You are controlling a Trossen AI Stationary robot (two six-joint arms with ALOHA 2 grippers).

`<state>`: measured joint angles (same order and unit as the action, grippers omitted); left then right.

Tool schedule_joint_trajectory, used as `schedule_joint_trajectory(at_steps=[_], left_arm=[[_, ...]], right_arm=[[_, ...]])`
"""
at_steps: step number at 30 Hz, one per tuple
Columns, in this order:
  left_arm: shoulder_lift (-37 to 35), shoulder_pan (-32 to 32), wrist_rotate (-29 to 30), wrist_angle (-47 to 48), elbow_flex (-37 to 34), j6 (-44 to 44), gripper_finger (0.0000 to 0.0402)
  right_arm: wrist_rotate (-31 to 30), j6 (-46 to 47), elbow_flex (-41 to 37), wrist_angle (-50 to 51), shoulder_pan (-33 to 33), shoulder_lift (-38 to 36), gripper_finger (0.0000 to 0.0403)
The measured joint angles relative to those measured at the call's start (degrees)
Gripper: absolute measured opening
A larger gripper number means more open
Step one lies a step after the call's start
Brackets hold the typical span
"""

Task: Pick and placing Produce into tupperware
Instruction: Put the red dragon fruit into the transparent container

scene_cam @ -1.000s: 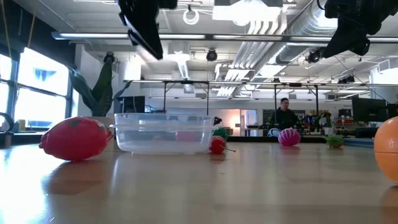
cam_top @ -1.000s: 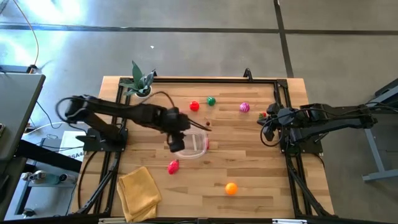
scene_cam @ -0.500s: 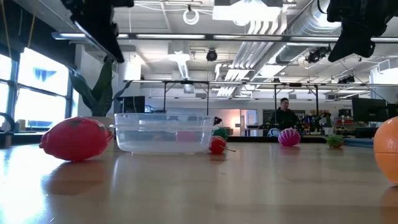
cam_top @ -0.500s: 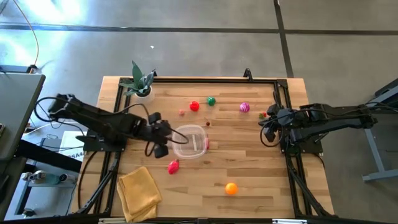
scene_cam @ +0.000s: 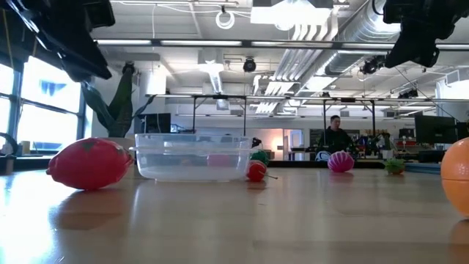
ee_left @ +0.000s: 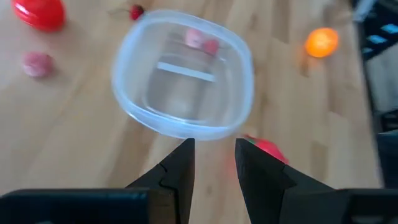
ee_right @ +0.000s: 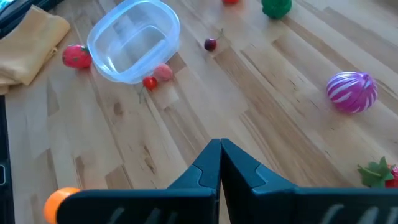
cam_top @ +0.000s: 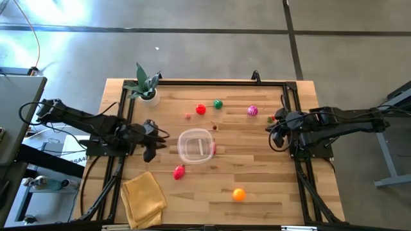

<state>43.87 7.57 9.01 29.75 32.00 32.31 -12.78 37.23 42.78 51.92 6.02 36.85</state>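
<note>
Left tool (cam_top: 150, 140) has withdrawn from above the tupperware (cam_top: 196, 145) toward frame left, slightly parted, grasping nothing; tupperware apparently empty; right tool (cam_top: 277, 128) clenched.

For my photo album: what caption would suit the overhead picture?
Two robot arms wait at the sides of a wooden table where toy produce lies scattered around a clear tupperware tub, beside a yellow cloth.

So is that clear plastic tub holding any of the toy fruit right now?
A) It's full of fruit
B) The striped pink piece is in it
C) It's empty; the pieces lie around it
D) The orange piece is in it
C: from above, only bare wood shows through the tub, while the orange piece and striped pink piece lie well apart from it.
</note>
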Motion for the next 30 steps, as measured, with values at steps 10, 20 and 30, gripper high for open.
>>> schedule_joint_trajectory(at_steps=[10,20,30], left_arm=[[3.4,7.0,-5.1,-11.1,-0.3,7.0,0.0106],[13.1,11.7,3.8,7.4,10.5,18.9,0.0106],[30.4,11.6,4.6,29.5,23.8,34.3,0.0106]], right_arm=[[0.2,-0.2,0.0,0.1,0.0,0.3,0.0],[0.1,-5.1,0.0,0.6,0.0,0.3,0.0],[-0.5,-6.2,0.0,0.6,0.0,0.3,0.0]])
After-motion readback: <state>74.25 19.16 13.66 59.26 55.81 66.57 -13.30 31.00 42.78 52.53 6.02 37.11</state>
